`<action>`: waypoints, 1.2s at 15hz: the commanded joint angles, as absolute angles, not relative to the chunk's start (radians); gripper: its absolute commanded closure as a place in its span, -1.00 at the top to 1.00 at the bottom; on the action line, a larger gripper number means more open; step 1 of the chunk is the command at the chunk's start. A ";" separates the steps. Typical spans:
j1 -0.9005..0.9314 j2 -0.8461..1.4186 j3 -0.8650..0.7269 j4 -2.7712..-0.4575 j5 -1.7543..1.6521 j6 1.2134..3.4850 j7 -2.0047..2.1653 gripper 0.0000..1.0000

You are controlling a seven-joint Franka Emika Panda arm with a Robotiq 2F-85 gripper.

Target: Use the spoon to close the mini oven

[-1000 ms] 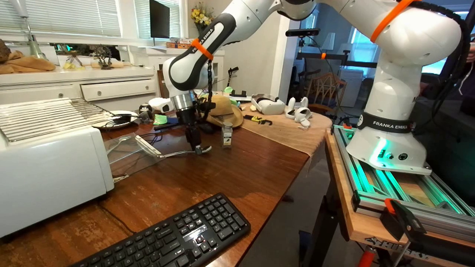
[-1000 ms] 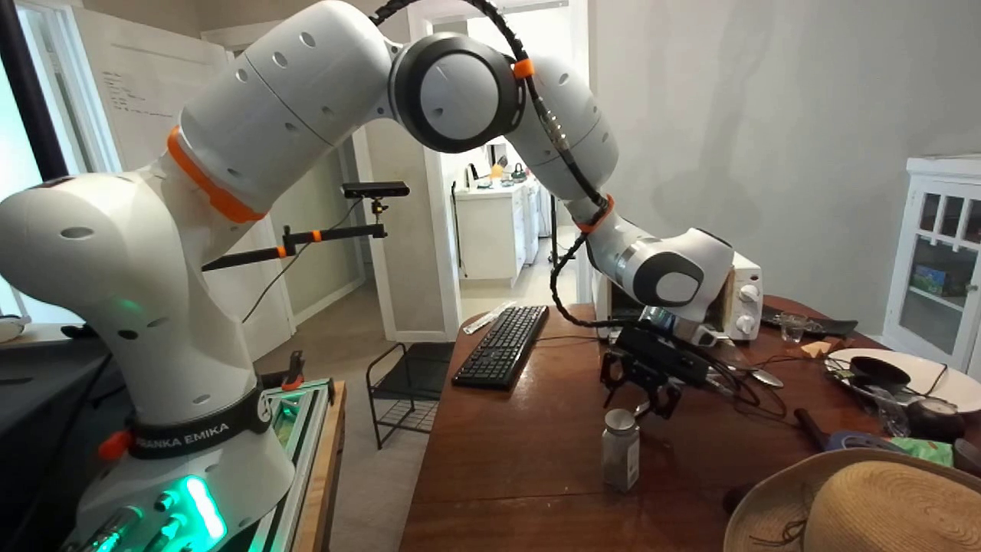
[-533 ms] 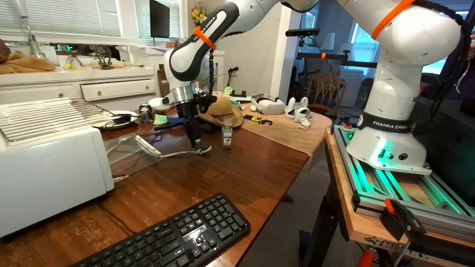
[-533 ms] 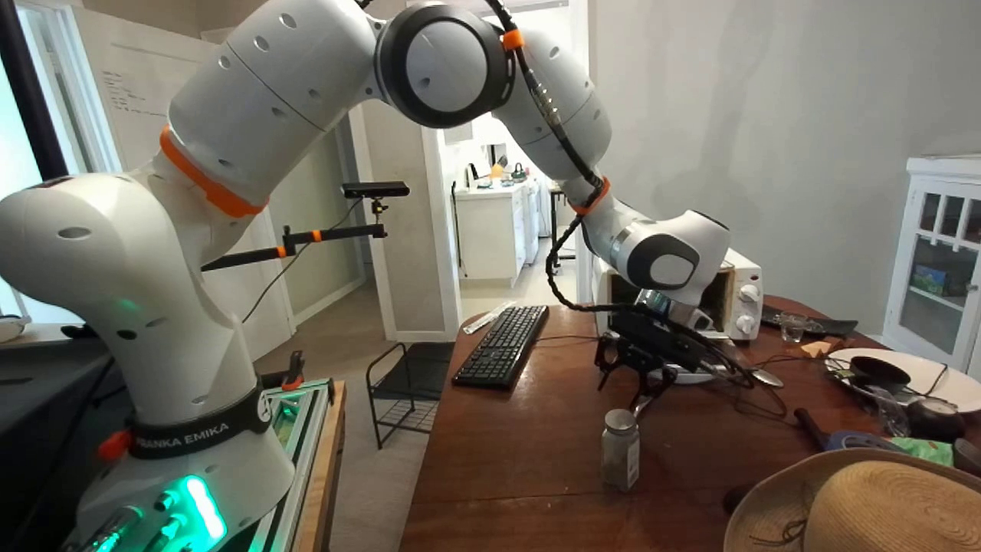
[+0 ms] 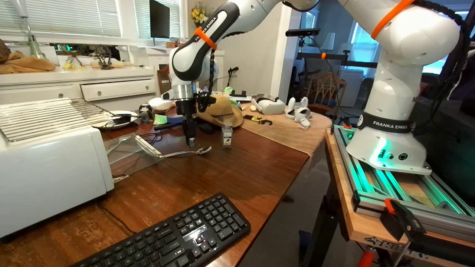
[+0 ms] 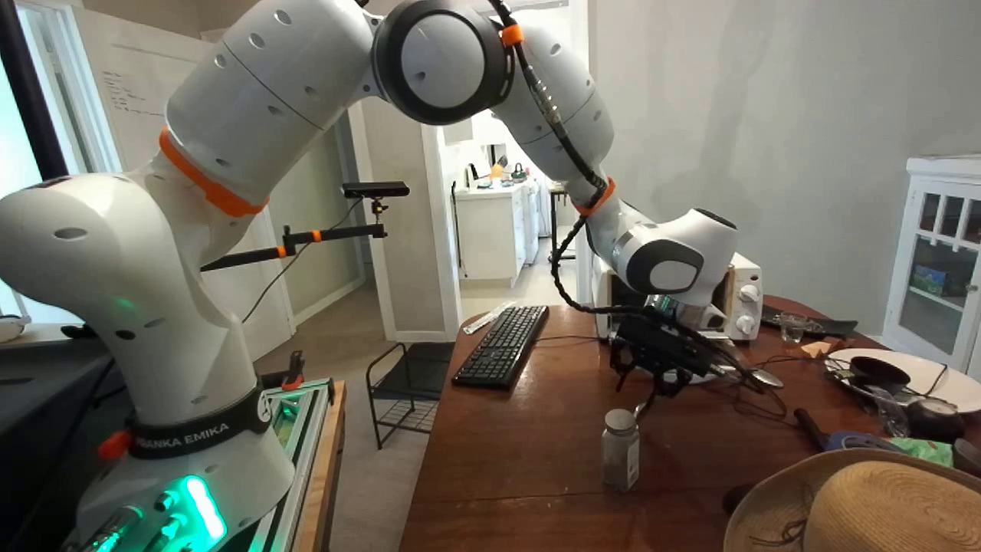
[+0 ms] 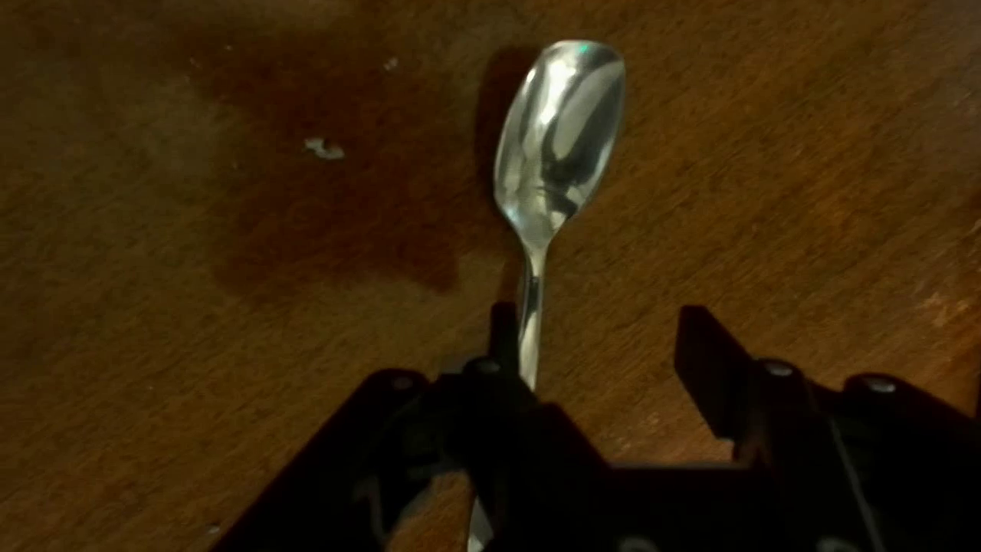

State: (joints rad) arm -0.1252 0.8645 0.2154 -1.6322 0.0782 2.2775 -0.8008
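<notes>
The silver spoon (image 7: 563, 130) lies on the table, its bowl pointing away from my gripper (image 7: 594, 330) in the wrist view. My jaws stand apart, with the spoon's handle running close along the inner side of the left finger (image 7: 503, 330) and partly hidden below it. Nothing is gripped. In an exterior view the gripper (image 5: 190, 142) hangs just above the table beside the spoon (image 5: 203, 150), on the handle side of its bowl. The white mini oven (image 5: 55, 167) has its glass door (image 5: 130, 155) lowered, and the handle end of the spoon reaches the door's outer edge.
A glass jar (image 5: 226, 135) stands near the spoon's bowl. A black keyboard (image 5: 174, 233) lies in front of the oven. A straw hat (image 6: 881, 498), a white plate (image 6: 950, 383) and loose cables (image 6: 755, 391) occupy the table's far side.
My gripper has shifted from over the spoon's bowl toward the handle and the oven, and risen a little. The spoon and oven door have not visibly moved.
</notes>
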 commanded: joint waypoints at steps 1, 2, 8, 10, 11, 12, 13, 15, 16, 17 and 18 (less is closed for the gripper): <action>-0.126 0.900 0.221 -1.623 0.102 2.324 -0.797 0.13; -0.124 0.908 0.221 -1.619 0.104 2.322 -0.794 0.09; -0.127 0.948 0.223 -1.600 0.112 2.316 -0.785 0.06; -0.132 0.956 0.226 -1.594 0.119 2.318 -0.787 -0.04; -0.135 0.959 0.229 -1.590 0.125 2.316 -0.788 0.01; -0.139 0.962 0.232 -1.588 0.131 2.322 -0.792 -0.06; -0.141 0.965 0.234 -1.585 0.136 2.325 -0.794 -0.13; -0.144 0.972 0.237 -1.574 0.149 2.320 -0.790 -0.57; -0.146 0.975 0.238 -1.567 0.155 2.315 -0.788 -0.71; -0.148 0.979 0.240 -1.562 0.161 2.313 -0.789 -0.92; -0.149 0.982 0.242 -1.559 0.166 2.311 -0.789 -1.00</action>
State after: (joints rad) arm -0.1367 0.9452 0.2225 -1.5901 0.1413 2.3020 -0.7928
